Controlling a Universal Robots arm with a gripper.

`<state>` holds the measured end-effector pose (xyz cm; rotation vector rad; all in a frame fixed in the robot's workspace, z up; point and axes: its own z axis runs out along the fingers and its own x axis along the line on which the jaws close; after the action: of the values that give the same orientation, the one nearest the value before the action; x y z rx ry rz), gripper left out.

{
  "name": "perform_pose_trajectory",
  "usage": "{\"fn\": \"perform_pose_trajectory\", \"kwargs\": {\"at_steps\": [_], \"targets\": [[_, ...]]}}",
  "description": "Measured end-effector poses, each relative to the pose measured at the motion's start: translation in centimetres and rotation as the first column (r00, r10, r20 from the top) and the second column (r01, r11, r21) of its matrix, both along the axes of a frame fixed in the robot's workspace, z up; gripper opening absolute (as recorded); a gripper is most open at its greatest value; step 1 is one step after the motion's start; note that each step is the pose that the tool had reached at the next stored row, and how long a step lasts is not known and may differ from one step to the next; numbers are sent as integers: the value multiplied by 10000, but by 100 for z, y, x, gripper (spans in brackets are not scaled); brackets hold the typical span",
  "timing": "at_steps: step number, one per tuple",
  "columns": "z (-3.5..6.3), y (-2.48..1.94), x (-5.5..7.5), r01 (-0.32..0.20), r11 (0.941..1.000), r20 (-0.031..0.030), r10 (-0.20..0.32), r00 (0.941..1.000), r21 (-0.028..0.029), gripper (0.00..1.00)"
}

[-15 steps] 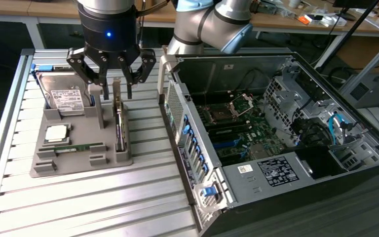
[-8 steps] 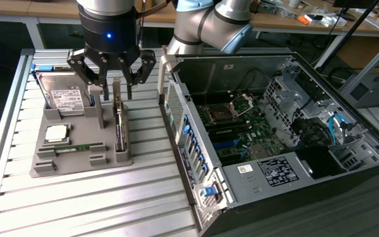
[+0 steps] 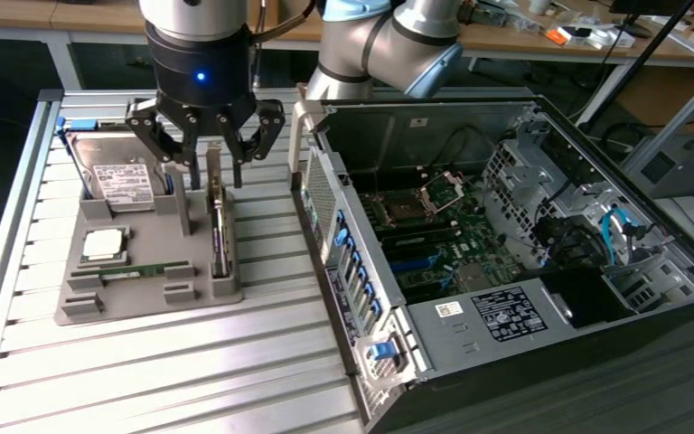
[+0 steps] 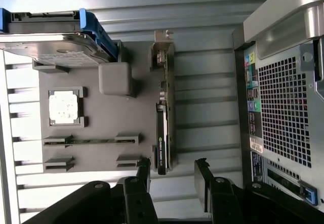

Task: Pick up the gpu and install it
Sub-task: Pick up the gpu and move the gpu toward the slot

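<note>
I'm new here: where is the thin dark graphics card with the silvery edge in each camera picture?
Exterior view: the thin dark graphics card with a silvery edge stands on edge in the grey holder tray, below the black gripper.
Wrist view: the card sits just ahead of the gripper, at the tray's edge.
Shared landmark: the boxy silver hard drive with a white label.

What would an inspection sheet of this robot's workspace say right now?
Surface: slatted metal table carrying a grey holder tray.
Job's things: gpu standing on edge in the tray's slot; open computer case beside the tray.
Clutter: hard drive, processor chip and memory stick in the tray.
Grippers: gripper low over the gpu's end, fingers open, gripping nothing.
Cables: blue cables inside the case.
Surroundings: cluttered workbench behind.
</note>
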<state>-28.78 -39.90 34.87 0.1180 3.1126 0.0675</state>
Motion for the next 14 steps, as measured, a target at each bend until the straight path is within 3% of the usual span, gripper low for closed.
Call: {"fn": "perform_pose_trajectory", "kwargs": {"at_steps": [4, 14], "targets": [[-81, 0, 0, 0, 10000, 0, 0, 10000, 0, 48], [-115, 0, 0, 0, 10000, 0, 0, 10000, 1, 48]]}}
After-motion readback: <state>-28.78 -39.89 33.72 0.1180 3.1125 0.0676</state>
